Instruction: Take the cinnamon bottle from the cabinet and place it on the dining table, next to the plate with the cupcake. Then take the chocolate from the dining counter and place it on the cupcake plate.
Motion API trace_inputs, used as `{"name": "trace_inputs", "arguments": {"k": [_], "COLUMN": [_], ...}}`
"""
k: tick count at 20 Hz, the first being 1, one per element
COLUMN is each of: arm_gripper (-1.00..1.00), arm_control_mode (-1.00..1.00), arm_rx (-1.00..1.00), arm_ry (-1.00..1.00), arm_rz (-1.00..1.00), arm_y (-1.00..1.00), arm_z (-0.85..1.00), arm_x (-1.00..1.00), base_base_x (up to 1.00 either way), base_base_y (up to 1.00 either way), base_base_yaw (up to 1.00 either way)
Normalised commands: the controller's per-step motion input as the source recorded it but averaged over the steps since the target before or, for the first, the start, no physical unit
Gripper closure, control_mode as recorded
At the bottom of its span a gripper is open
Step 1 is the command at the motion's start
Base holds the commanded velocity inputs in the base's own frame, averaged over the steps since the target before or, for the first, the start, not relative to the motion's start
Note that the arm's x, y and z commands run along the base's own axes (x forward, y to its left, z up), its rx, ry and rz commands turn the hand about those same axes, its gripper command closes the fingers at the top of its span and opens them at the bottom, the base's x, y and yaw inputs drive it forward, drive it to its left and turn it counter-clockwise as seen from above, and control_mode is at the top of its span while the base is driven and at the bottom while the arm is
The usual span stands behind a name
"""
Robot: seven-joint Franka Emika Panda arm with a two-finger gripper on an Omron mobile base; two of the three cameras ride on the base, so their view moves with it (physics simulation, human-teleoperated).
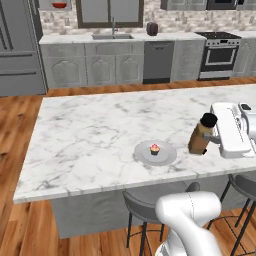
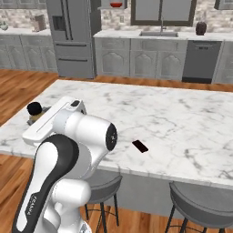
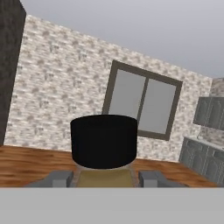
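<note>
The cinnamon bottle [image 1: 201,137], brown with a black round cap, leans slightly near the front right of the dining table [image 1: 90,130], its base above the marble. My gripper [image 1: 210,139] is shut on its body from the right. In the hand view the cap [image 3: 104,140] looms between both fingertips [image 3: 61,177]. A short way left of the bottle sits the light-grey plate [image 1: 166,156] with the cupcake [image 1: 154,149] on it. The chocolate [image 2: 140,146] lies flat on the marble near the front edge, apart from the plate. The bottle cap [image 2: 34,108] peeks out behind my arm.
Grey stools [image 1: 145,200] [image 2: 200,200] stand under the island's near edge. Across the wooden floor run the sink counter [image 1: 112,37], a stove [image 1: 220,50] and a fridge [image 2: 73,36].
</note>
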Motion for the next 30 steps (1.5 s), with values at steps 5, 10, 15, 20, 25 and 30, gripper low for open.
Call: {"name": "trace_inputs", "arguments": {"k": [5,10,15,20,25,30], "arm_gripper": [1.0,1.0,1.0,1.0,1.0,1.0], "arm_control_mode": [1.0,1.0,-1.0,-1.0,-1.0,-1.0], "arm_rx": [0.0,0.0,0.0,0.0,0.0,0.0], "arm_ry": [0.0,0.0,0.0,0.0,0.04,0.09], "arm_rz": [0.0,0.0,-0.15,-0.38,-0.54,-0.53], "arm_y": [0.0,0.0,0.12,0.27,0.38,0.38], "arm_z": [0.0,0.0,-0.08,-0.09,-0.12,-0.16], "arm_x": [0.0,0.0,0.21,0.39,0.43,0.39], "base_base_x": [0.0,0.0,0.02,0.0,0.0,0.0], "base_base_y": [0.0,0.0,0.01,0.0,0.0,0.0], "base_base_yaw": [0.0,0.0,0.0,0.0,0.0,0.0]}}
